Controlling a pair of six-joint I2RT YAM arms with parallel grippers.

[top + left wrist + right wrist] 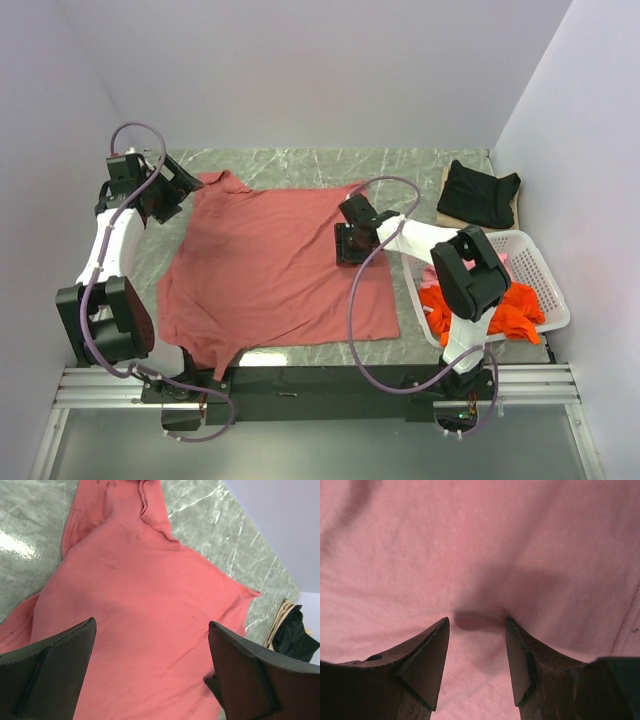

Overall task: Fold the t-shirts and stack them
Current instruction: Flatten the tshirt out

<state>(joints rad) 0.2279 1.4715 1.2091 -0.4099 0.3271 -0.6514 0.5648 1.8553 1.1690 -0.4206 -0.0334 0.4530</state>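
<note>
A large brick-red t-shirt [270,270] lies spread flat on the marble table, collar at the far left. My left gripper [165,195] hovers open over its far-left shoulder, and the cloth [150,605] shows bare between the wide jaws [152,624]. My right gripper [352,245] is pressed down on the shirt's right half. Its jaws [477,620] stand apart, tips touching the cloth [470,555], with a small pucker just ahead of them. A black t-shirt [480,192] lies folded at the far right. An orange t-shirt [505,310] and a bit of pink t-shirt [503,258] sit in the basket.
The white lattice basket [545,275] stands at the right edge, beside the right arm. A folded tan t-shirt lies under the black t-shirt, whose edge [295,635] also shows in the left wrist view. Walls close in on three sides. Grey marble tabletop [300,165] shows behind the red shirt.
</note>
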